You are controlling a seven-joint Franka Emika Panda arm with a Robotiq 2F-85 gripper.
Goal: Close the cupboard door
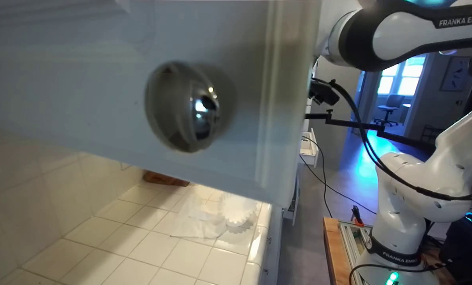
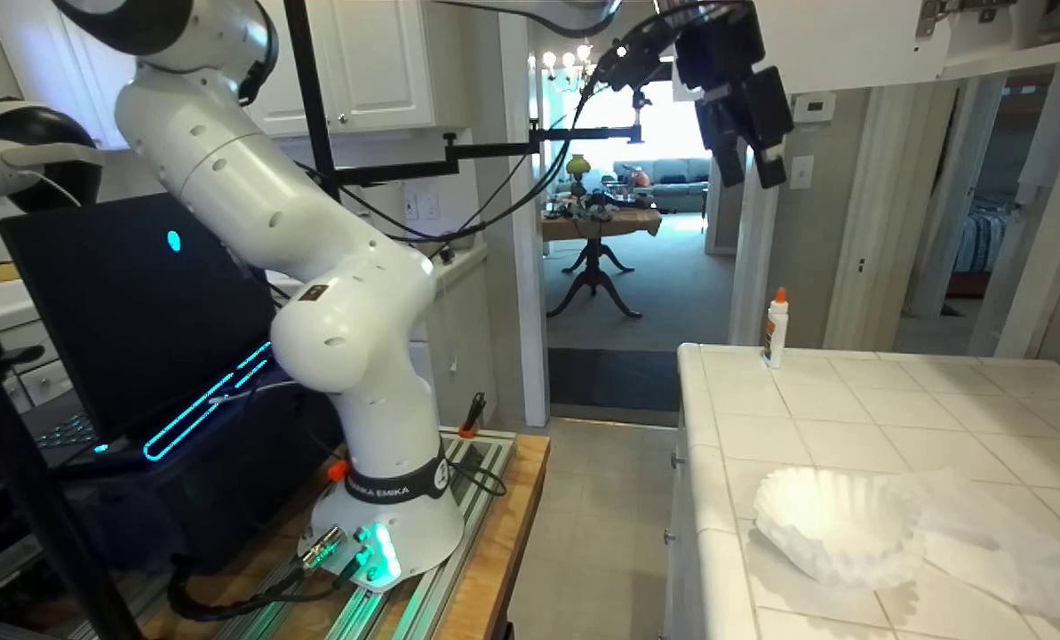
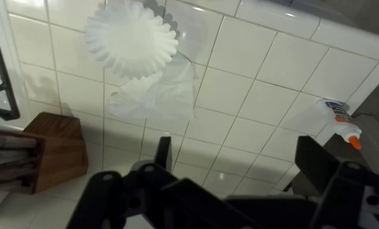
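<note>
The cupboard door [image 1: 113, 95] is a large pale grey-white panel that fills the upper left of an exterior view. Its round chrome knob [image 1: 184, 107] faces that camera. The door stands open above the tiled counter, and its hinge side [image 2: 858, 44] shows at the top right in an exterior view. My gripper [image 2: 752, 173] hangs fingers down beside the door's lower part, on the side away from the knob. I cannot tell if it touches the door. In the wrist view the gripper [image 3: 234, 140] is open, with nothing between its fingers. The door hides the gripper in the knob-side view.
A white tiled counter [image 2: 858, 418] lies below. On it are a fluted white paper bowl [image 2: 836, 529], a crumpled thin sheet [image 3: 164, 95], a glue bottle [image 2: 775, 329] and a wooden knife block [image 3: 62, 146]. A black camera arm [image 2: 494, 151] and cables run behind the robot arm.
</note>
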